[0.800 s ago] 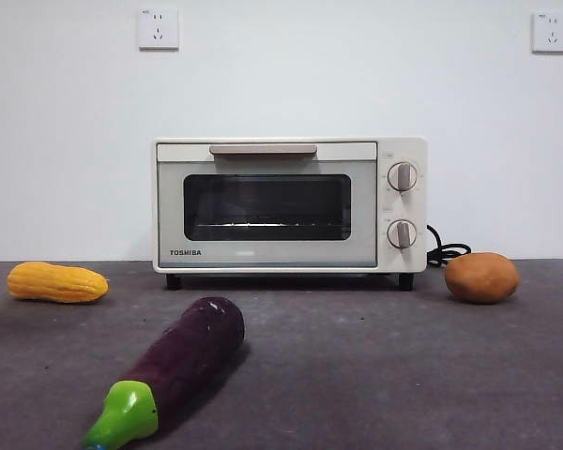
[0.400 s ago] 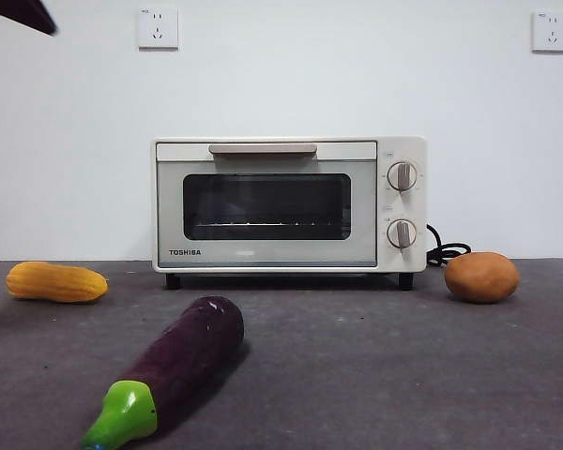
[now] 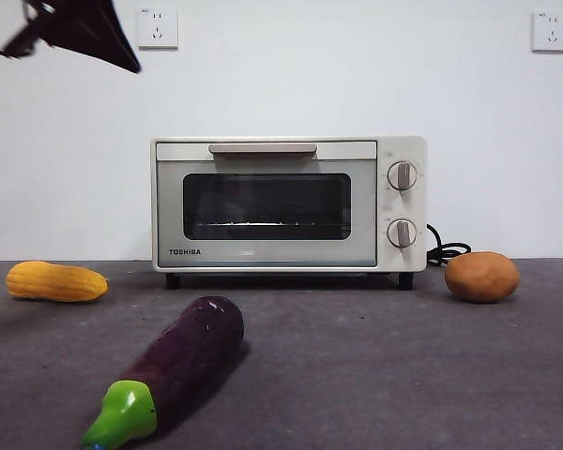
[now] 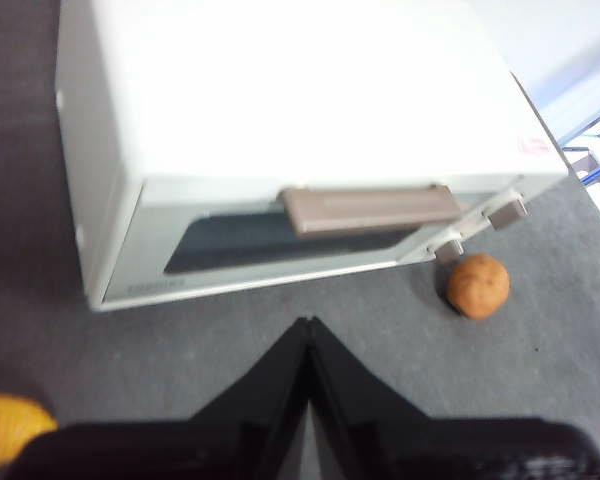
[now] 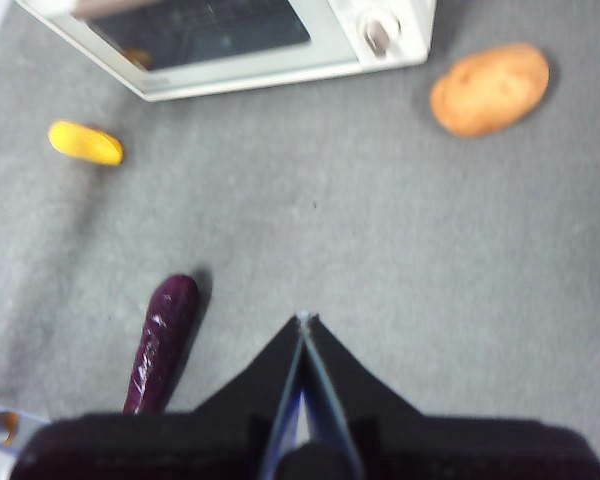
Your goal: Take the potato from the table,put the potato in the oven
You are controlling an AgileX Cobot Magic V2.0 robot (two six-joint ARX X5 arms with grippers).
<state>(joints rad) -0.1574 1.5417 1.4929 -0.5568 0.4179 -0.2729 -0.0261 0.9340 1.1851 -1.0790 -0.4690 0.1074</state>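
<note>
1. A plain white wall with two sockets stood behind a dark grey bench (image 3: 375, 375), on which the oven (image 3: 288, 206) sat with its glass door closed.
2. The left gripper (image 4: 307, 325) hung high above the bench in front of the oven, its jaws pressed together to a point and holding nothing; in the front view it showed as a dark shape at the top corner (image 3: 80, 28).
3. The right gripper (image 5: 302, 318) hovered over bare bench farther from the oven, its jaws likewise closed and empty.
4. Ahead of the left gripper lay the oven's beige handle bar (image 4: 370, 208), close below it.
5. The potato (image 3: 481, 277) rested on the bench just beside the oven's knob end, near the black cord (image 3: 446, 251), apart from both grippers.
6. Its long axis ran roughly along the oven's front face.
7. From the right gripper the potato (image 5: 490, 88) lay ahead and off to one side, with open bench between; that arm looked the better placed to fetch it, while the left seemed set for the door.
8. A corn cob (image 3: 56, 281) and an eggplant (image 3: 174, 366) lay well away from the potato.
</note>
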